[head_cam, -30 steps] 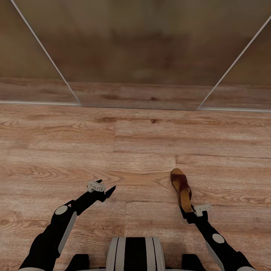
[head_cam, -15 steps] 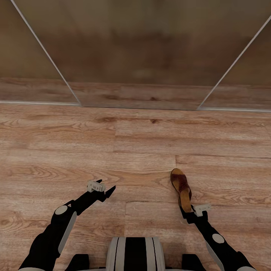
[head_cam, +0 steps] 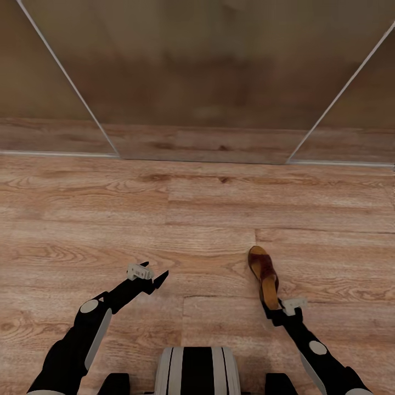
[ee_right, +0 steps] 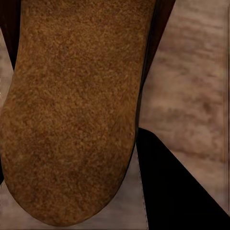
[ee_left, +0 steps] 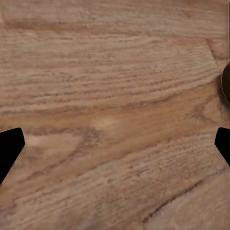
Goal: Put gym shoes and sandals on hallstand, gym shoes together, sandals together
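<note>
One dark reddish-brown sandal (head_cam: 264,271) with a tan insole (ee_right: 72,105) points away from me, low over the wood-plank corridor floor (head_cam: 192,208). My right gripper (head_cam: 274,312) is shut on its heel end, and a black finger (ee_right: 177,191) lies along the sandal's side. My left gripper (head_cam: 155,272) hangs open above bare floor, nothing between its fingertips (ee_left: 9,148). A dark rounded edge (ee_left: 226,84), perhaps the sandal's toe, shows beside it in the left wrist view. The gym shoes, the other sandal and the hallstand are out of view.
Glossy brown wall panels (head_cam: 208,66) with pale slanted seams rise just beyond the floor ahead. My striped trunk (head_cam: 197,367) sits between the two arms at the near edge.
The floor and wall have slipped slightly downward, so the camera moved. The sandal kept its place with the right gripper while the floor slid under it. Left arm unchanged.
</note>
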Controlling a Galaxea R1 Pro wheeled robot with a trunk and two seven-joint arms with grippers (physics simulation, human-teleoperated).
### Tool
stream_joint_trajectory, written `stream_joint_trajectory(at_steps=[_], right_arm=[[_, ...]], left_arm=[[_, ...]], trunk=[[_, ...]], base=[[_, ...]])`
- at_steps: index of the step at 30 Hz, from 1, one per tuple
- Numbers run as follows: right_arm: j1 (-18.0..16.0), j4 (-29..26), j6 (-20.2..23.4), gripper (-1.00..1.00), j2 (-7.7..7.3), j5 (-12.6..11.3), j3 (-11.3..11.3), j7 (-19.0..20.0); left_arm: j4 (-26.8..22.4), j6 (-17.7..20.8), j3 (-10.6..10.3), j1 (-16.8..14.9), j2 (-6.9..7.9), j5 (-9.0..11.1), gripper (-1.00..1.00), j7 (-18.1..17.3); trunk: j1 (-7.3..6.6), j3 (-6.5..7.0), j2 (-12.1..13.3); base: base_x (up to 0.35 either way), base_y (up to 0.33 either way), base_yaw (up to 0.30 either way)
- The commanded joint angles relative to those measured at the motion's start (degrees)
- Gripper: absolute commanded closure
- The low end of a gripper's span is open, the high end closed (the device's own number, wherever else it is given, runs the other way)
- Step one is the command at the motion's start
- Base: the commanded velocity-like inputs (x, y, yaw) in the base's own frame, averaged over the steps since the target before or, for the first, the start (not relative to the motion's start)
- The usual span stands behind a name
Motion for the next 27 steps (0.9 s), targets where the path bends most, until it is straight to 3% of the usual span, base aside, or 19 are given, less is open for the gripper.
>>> stream_joint_trajectory(at_steps=[1, 17, 27], right_arm=[[-0.02, 0.01, -0.16, 1.00, -0.07, -0.63, 0.30, 0.20], [-0.02, -0.09, -0.22, 1.00, 0.04, -0.61, 0.42, 0.27], [-0.02, -0.20, -0.85, 1.00, -0.43, -0.63, 0.39, 0.34]], left_arm=[[-0.10, 0.54, 0.09, -0.01, -0.01, 0.31, -1.00, -0.30], [0.05, 0.55, 0.09, 0.00, -0.01, 0.41, -1.00, -0.30], [1.21, 0.39, 0.23, 1.17, 0.28, 2.82, -1.00, -0.44]], trunk=[[-0.03, 0.20, 0.00], [-0.44, 3.75, 0.22], [-0.70, 5.96, 0.35]], base=[[0.000, 0.000, 0.000], [0.000, 0.000, 0.000], [0.000, 0.000, 0.000]])
